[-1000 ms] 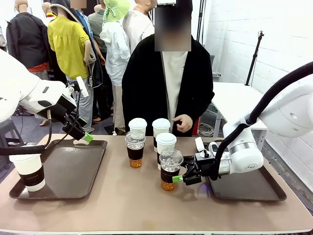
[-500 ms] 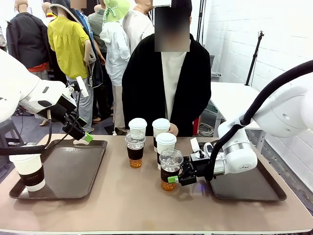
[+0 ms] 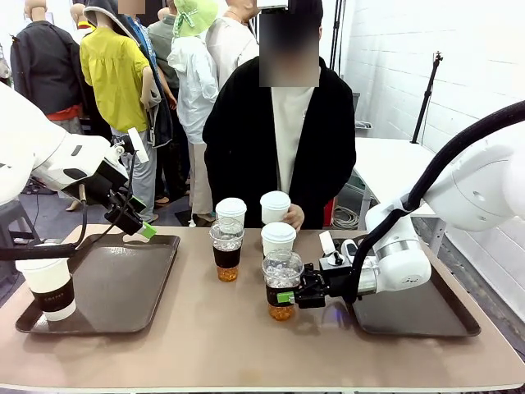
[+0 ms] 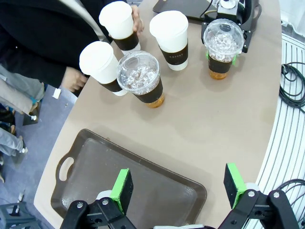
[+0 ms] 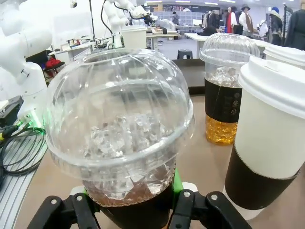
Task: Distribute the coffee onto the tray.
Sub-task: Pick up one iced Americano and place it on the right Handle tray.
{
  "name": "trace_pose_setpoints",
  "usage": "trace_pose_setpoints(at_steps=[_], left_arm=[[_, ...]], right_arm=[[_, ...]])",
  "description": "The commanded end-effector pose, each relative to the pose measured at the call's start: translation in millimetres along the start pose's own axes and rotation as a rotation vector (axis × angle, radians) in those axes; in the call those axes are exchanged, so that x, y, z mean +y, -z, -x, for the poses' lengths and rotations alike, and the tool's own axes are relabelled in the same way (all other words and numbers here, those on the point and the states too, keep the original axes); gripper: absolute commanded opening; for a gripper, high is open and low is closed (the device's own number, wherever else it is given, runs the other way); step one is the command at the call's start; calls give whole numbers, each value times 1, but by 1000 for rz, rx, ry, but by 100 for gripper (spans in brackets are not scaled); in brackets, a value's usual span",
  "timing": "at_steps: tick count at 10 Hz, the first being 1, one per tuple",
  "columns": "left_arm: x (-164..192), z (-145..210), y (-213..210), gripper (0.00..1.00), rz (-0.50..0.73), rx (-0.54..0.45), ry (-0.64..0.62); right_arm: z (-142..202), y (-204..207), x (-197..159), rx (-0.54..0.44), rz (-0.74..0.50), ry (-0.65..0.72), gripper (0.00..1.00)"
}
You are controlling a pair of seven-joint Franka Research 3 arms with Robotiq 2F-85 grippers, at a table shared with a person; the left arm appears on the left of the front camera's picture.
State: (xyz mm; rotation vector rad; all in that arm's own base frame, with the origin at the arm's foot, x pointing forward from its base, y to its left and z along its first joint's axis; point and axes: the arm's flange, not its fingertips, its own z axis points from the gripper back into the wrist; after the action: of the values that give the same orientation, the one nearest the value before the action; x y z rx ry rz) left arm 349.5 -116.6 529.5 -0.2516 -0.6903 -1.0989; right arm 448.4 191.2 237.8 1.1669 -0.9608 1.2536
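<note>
Right side: white brick wall [image 3: 484, 74]; perhaps white table [image 3: 394, 168] beyond.

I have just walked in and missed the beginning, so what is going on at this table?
The right pincer is shut on a dome-lidded iced cup mid-table, beside the right tray. The left pincer hovers open over the left tray, where one sleeved cup stands. The person's hand holds a white lidded cup at the far edge. A second iced cup and two more white cups stand on the table.

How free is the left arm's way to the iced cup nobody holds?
Probably free, yes: the left gripper hovers open above the tray, with bare table between it and that iced cup.
</note>
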Motion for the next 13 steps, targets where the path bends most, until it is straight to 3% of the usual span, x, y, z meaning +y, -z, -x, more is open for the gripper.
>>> trace_pose_setpoints(at_steps=[1,3,7,10,13], left_arm=[[2,2,0,100,18,-9,12],[2,2,0,100,18,-9,12],[2,2,0,100,18,-9,12],[2,2,0,100,18,-9,12],[2,2,0,100,18,-9,12]], right_arm=[[-5,-3,3,-39,-4,18,63],[-27,-28,15,-45,-10,36,63],[-76,-122,30,-15,57,95,63],[-76,-181,9,-1,52,57,63],[-65,-205,-9,-8,37,77,63]])
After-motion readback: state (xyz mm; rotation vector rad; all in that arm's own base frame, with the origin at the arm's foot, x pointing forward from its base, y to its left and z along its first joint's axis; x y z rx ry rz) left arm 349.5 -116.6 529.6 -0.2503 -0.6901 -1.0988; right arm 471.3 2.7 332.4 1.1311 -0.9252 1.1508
